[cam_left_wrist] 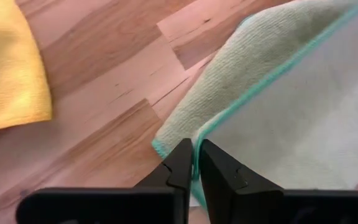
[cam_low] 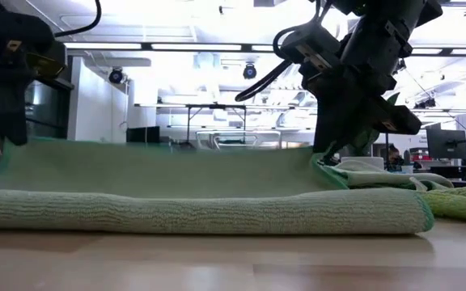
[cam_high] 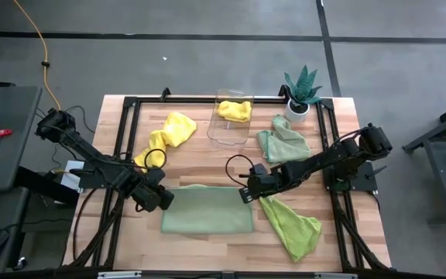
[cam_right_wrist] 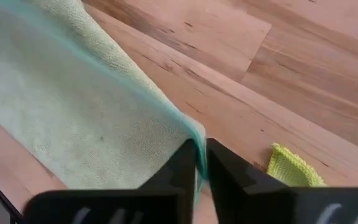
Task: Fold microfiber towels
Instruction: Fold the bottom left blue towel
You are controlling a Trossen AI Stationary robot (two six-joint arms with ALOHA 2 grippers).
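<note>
On the table (cam_high: 207, 159), you had the mint towel (cam_high: 207, 209) lying folded once near the front edge. Other towels, yellow (cam_high: 169, 132), pale green (cam_high: 283, 143) and lime (cam_high: 293, 225), lay crumpled, unfolded. Your left claw (cam_left_wrist: 196, 163) and right claw (cam_right_wrist: 201, 163) each pinched a mint corner, fingers nearly shut on its teal hem.

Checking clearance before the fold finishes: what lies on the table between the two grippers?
Only the pale mint green towel spans that stretch in the high view; the left gripper and right gripper each pinch one of its corners, as both wrist views show.
</note>
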